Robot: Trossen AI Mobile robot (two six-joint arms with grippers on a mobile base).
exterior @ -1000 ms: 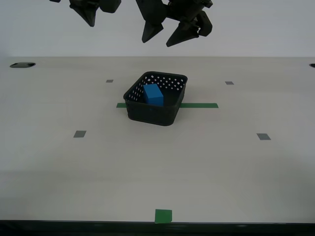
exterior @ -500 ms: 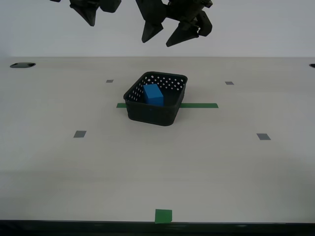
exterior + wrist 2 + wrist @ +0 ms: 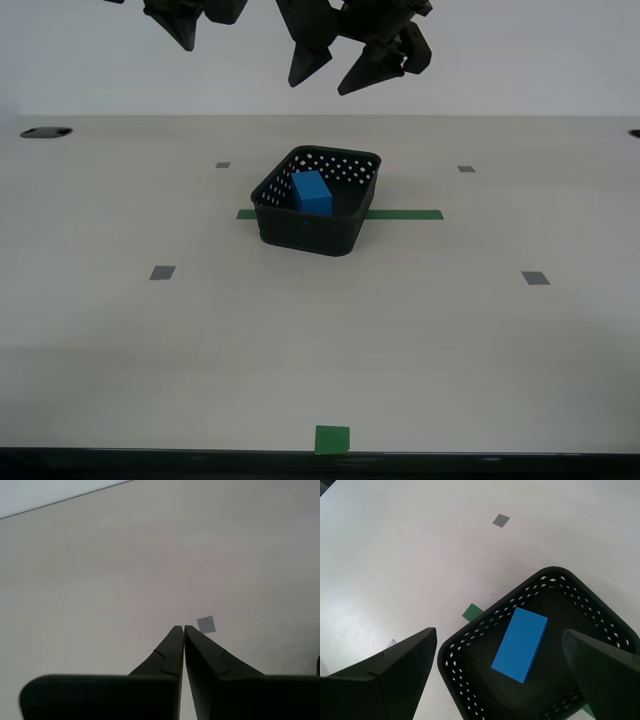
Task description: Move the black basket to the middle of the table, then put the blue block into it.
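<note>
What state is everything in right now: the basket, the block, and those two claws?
Basket: upright on the table, across the green strip.
Block: lying inside the basket.
First gripper: open, empty, above the basket.
Second gripper: shut, empty, above bare table.

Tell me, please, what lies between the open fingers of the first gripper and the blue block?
Nothing: in the first wrist view my first gripper hangs open above the blue block, which lies inside the black basket.

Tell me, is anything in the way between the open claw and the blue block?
Nothing visible. My first gripper hangs open above the black basket, and the blue block lies uncovered inside it.
</note>
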